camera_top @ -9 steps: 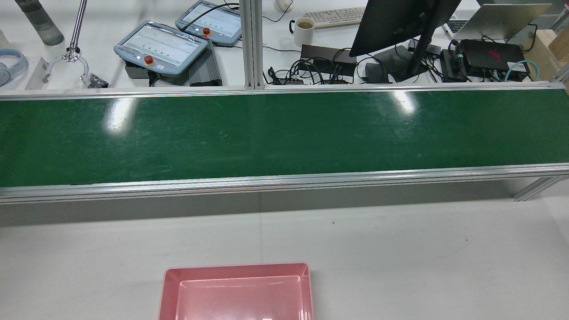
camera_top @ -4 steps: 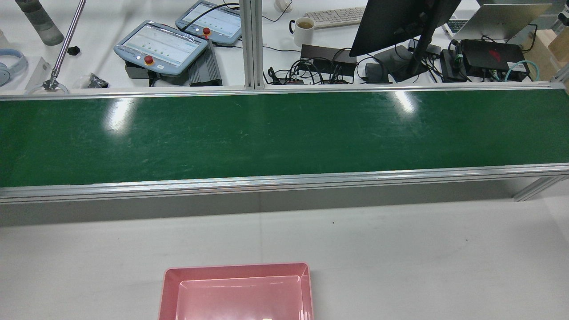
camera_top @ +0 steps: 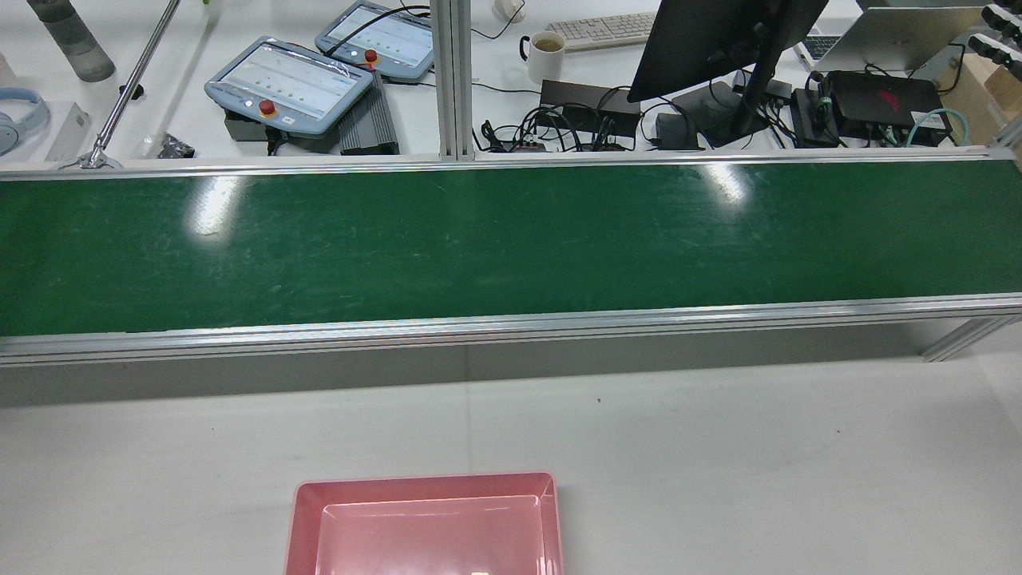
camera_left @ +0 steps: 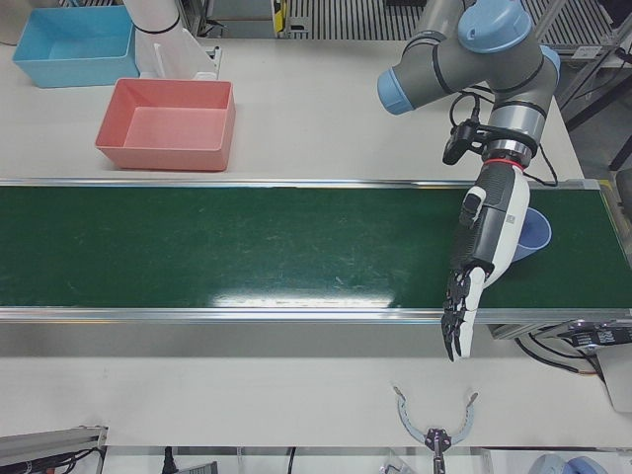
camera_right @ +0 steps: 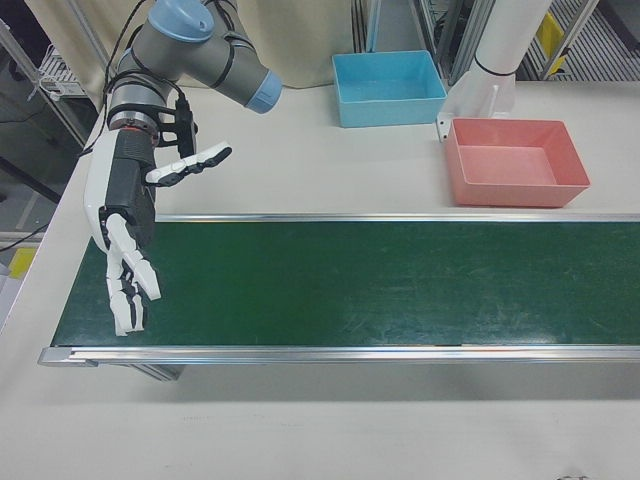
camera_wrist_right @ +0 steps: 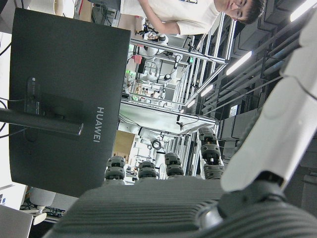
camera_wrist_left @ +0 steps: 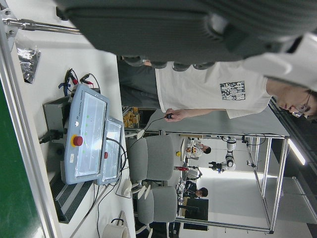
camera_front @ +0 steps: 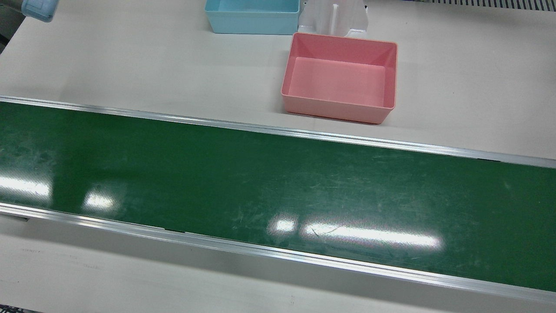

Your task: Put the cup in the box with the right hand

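Cup: pale blue, on green belt at its left-arm end, half hidden behind left robot hand, prob. not gripped. Pink box empty, on surface near robot-side belt edge. Right robot hand at opposite belt end, fingers spread, empty. Task not started. Vs earlier: metal rod has shifted.

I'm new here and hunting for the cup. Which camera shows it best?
The left-front view: a blue cup sits at the green belt's far end, partly hidden behind the left hand. No other view shows it; front and rear views show only bare belt.
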